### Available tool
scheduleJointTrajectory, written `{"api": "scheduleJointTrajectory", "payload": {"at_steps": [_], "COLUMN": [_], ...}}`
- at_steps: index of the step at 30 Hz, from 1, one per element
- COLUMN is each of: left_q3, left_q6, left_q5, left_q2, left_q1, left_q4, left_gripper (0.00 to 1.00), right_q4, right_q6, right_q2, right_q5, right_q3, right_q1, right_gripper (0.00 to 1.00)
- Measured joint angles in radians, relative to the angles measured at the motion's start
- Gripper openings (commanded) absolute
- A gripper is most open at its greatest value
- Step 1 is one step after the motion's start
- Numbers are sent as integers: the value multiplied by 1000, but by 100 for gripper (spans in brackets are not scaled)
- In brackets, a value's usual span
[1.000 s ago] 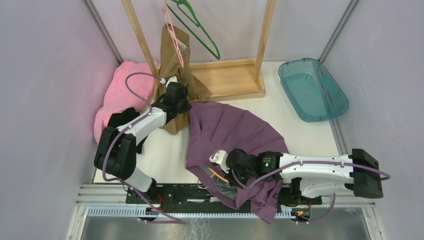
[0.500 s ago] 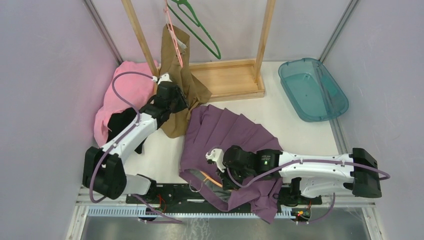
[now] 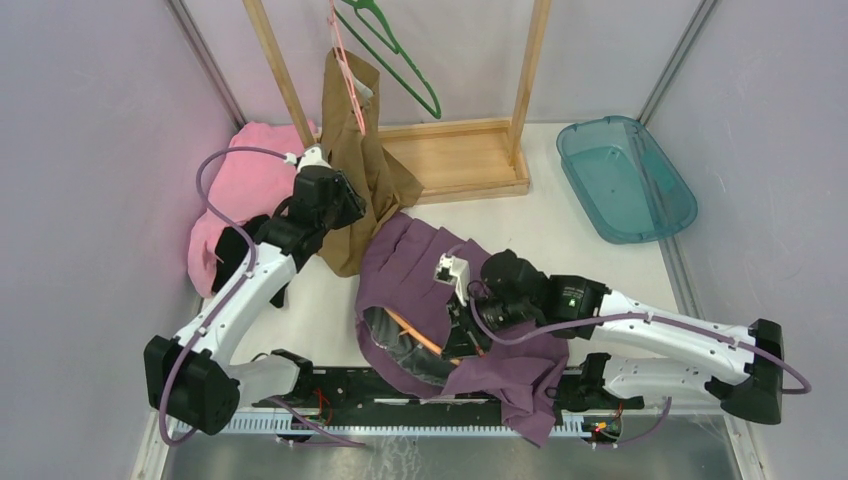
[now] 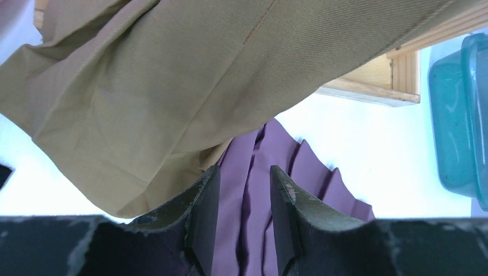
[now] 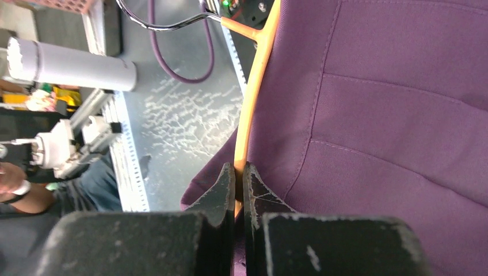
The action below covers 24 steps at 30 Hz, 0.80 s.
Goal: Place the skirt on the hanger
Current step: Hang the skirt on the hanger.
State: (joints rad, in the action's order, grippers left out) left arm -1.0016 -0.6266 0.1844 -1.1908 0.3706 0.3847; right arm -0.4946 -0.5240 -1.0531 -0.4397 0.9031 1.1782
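Lying crumpled in the lower centre of the overhead view, the purple skirt (image 3: pixel 410 270) spreads its pleats toward the upper left. Its near edge hangs over the front of the white table (image 3: pixel 590 270). The cloth is a matte plum, with stitched seams and a flat panel that show plainly in the right wrist view. Its waist gapes as a dark oval, and a stretch of the orange hanger (image 5: pixel 256 98) crosses that opening on a slant. The right gripper (image 5: pixel 239 172) is pinched tight on the hanger's orange bar, the skirt's fabric lying against the bar's right side and the wire hook curving off at the top. The left gripper (image 4: pixel 244 190) sits at the upper left of the skirt with a moderate gap between its jaws and nothing in it. It is in front of the tan garment (image 4: pixel 172 75), which hangs from the wooden rack (image 3: pixel 460 160). A green hanger (image 3: pixel 395 55) also hangs there. A pink cloth (image 3: pixel 245 175) is heaped at the left, and a teal tub (image 3: pixel 625 180) stands at the upper right.
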Motion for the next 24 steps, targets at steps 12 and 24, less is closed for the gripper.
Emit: {"api": "scheduleJointTrajectory", "payload": {"at_steps": [12, 24], "left_q3": [-6, -6], "left_q6": [2, 2], "left_q5": [60, 76], "left_q2": [106, 145], "left_q1": [0, 0], "left_q4": [85, 101], "left_gripper": [44, 43], "right_q4": [7, -68], "right_q6": [-84, -93], "right_q2": [76, 162], "right_q5": [-140, -213], "right_q3": [54, 156], "right_q1": [-164, -355], "right_gripper": [1, 1]}}
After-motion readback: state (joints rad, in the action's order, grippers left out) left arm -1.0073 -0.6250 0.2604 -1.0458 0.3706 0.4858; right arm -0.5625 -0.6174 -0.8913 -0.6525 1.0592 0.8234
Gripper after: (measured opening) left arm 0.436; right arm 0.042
